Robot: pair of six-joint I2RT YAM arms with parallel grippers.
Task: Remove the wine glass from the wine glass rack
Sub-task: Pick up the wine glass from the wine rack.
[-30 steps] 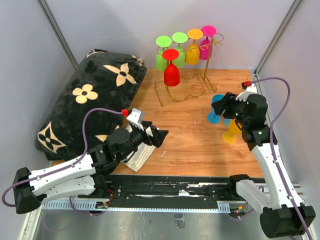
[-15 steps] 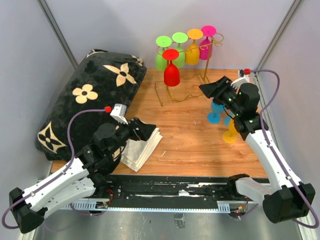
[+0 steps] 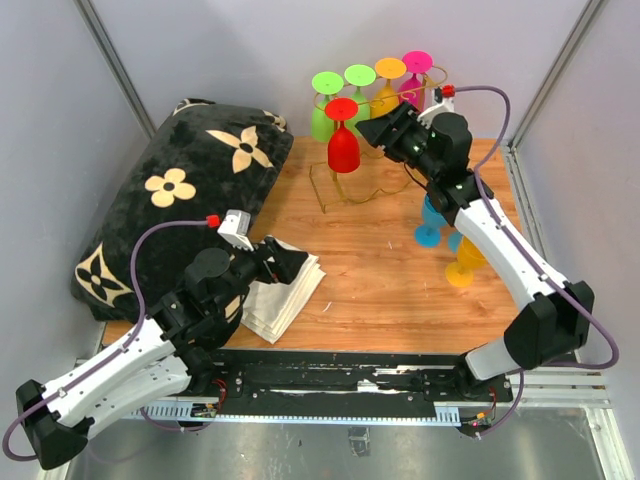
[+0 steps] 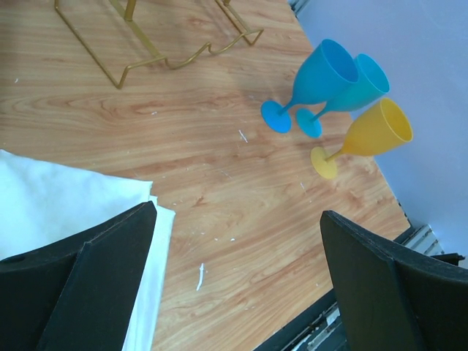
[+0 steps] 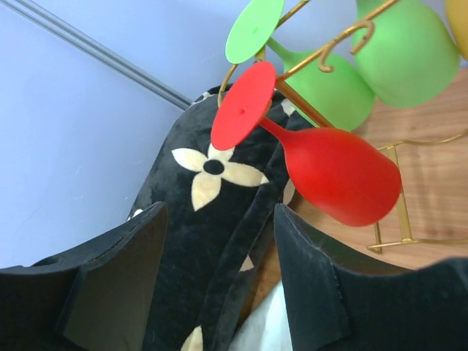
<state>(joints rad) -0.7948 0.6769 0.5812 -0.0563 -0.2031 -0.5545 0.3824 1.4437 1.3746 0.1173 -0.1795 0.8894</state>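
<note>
- Right arm [image 3: 500, 245] is stretched far forward from its base, bent at the elbow, with the wrist raised level with the hanging glasses and turned left.
- Right jaws are partly open and hold nothing. In the wrist view the red wine glass [image 5: 340, 175] sits ahead of them, its round foot lined up with the gap.
- From the top view we can't tell whether a finger touches the glass; the tips are just right of it.
- The red wine glass hangs upside down at the front left end of the gold rack [image 4: 88, 47], at the far side of the desk [image 3: 380, 275].
- Green [image 3: 322, 120], orange [image 3: 384, 108] and pink [image 3: 411, 100] glasses hang behind it.
- Two blue glasses [image 3: 431, 222] and a yellow one [image 3: 462, 265] stand on the desk under the right arm.
- Left arm [image 3: 150, 345] is low and folded, near the pillow [image 3: 180, 195].
- Left jaws are wide open and empty, over the folded white cloth [image 3: 285, 300], pointing right.
</note>
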